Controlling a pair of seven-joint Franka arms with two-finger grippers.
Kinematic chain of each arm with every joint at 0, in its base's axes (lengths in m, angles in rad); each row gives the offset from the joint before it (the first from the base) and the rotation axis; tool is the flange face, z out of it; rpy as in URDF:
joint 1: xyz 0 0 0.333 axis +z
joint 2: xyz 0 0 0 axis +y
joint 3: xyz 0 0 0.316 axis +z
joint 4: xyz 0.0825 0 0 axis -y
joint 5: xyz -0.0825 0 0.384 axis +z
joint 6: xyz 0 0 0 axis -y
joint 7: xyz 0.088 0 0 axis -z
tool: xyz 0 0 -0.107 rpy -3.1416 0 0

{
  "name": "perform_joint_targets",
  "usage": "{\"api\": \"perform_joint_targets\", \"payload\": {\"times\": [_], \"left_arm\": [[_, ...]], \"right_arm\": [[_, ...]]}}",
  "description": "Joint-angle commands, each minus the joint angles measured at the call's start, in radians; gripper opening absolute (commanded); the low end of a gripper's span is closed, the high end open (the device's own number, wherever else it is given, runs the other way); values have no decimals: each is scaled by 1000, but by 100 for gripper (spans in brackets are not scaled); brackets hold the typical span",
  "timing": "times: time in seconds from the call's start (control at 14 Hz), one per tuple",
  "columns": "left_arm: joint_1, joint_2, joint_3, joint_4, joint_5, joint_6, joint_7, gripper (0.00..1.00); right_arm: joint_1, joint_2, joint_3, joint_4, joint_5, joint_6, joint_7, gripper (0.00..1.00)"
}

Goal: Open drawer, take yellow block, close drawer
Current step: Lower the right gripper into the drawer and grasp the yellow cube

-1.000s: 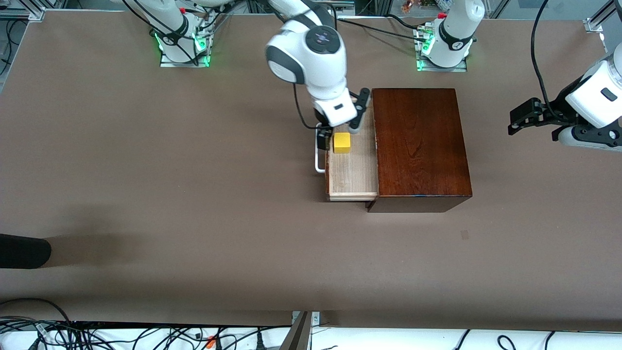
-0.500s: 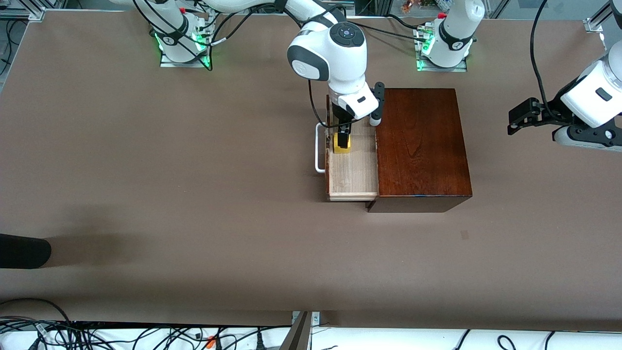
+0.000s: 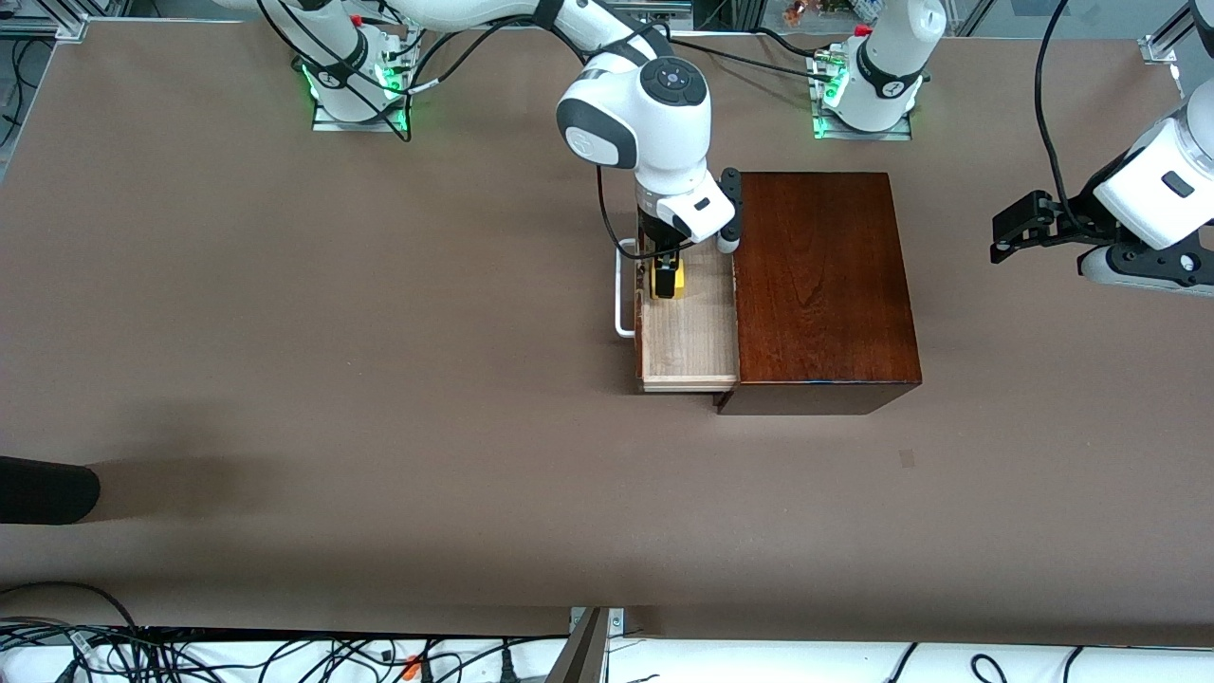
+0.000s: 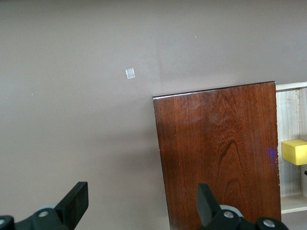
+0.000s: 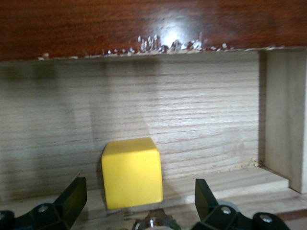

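Note:
The drawer (image 3: 689, 334) of the dark wooden box (image 3: 821, 285) stands pulled out toward the right arm's end of the table, white handle (image 3: 620, 296) leading. The yellow block (image 3: 681, 283) rests on its pale floor about midway along, close to the handle side. My right gripper (image 3: 667, 273) is down in the drawer, open, with one finger on each side of the yellow block (image 5: 132, 172) and a gap on both sides; its fingers (image 5: 72, 199) do not touch it. My left gripper (image 3: 1011, 232) waits open above the table off the box's other end, and sees the box top (image 4: 218, 153).
A dark rounded object (image 3: 47, 489) juts in at the table's edge toward the right arm's end, near the front camera. A small pale patch (image 3: 908, 458) marks the table near the box. Cables (image 3: 285, 655) run along the front edge.
My right gripper has swung from beside the handle to over the yellow block and come down around it, hiding much of it in the front view. The left arm has stayed put.

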Motion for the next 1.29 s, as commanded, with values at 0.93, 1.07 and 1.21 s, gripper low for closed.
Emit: {"api": "perform_joint_targets", "payload": {"times": [0.93, 1.07, 1.21], "left_arm": [[-4, -22, 0, -16, 23, -3, 27, 100], [-4, -22, 0, -16, 23, -3, 27, 100], [-4, -22, 0, -16, 23, -3, 27, 100]], "right_arm": [[-1, 29, 8, 27, -5, -18, 29, 0], [-2, 24, 11, 49, -4, -68, 27, 0], [-4, 18, 13, 164, 42, -195, 27, 0]]}}
